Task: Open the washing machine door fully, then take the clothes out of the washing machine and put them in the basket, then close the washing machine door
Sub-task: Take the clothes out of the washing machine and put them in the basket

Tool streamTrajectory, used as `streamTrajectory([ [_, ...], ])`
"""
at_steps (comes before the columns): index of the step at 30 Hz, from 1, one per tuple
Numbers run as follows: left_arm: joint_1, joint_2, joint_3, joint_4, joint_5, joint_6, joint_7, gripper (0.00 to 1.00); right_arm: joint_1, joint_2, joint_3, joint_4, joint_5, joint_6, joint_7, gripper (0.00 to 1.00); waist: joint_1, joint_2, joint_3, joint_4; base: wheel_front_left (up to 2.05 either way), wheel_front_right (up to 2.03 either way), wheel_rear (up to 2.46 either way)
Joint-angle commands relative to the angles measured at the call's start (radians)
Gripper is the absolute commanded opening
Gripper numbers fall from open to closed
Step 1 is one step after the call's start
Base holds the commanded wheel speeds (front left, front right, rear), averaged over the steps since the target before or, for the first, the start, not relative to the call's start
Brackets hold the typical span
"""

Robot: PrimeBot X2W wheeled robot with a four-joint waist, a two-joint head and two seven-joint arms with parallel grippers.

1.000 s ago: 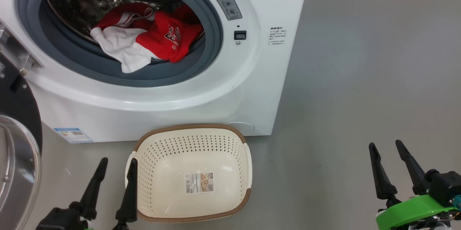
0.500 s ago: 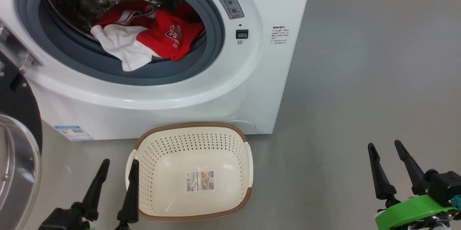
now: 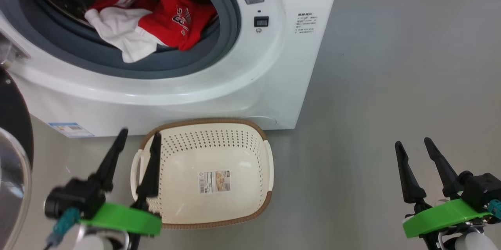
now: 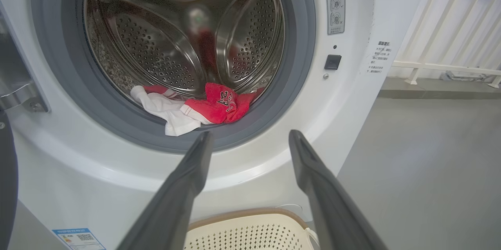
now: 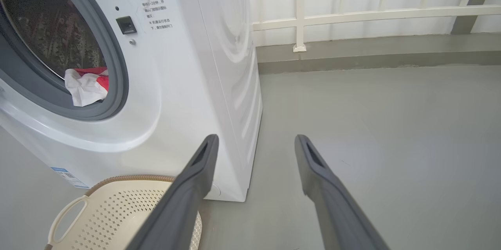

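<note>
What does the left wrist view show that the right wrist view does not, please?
Left wrist view: the back and paddles of the steel drum, the door hinge, the open left tool. Right wrist view: the side panel of the washing machine, the open right tool. Both: the red and white clothes at the drum's mouth, the grey gasket, the basket before the machine.

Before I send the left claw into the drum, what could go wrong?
The left claw, open, sits by the rim of the basket and may nudge it. The clothes are bunched, white cloth draped over the grey gasket, so a grab could drop pieces. The open washing machine door stands close beside that arm.
</note>
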Motion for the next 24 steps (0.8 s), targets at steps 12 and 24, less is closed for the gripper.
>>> streamTrajectory([
  [12, -0.435, 0.088, -0.096, 0.277, -0.034, -0.005, -0.005, 1.00, -0.099, 0.006, 0.043, -0.032, 0.004, 0.006, -0.006, 1.00, 0.0000, 0.0000, 0.150, -0.043, 0.00, 0.00, 0.00],
  [24, -0.822, 0.141, -0.247, 0.647, -0.148, -0.005, 0.011, 1.00, -0.166, 0.023, 0.054, -0.044, 0.012, 0.006, -0.006, 1.00, 0.0000, 0.0000, 0.289, -0.094, 0.00, 0.00, 0.00],
])
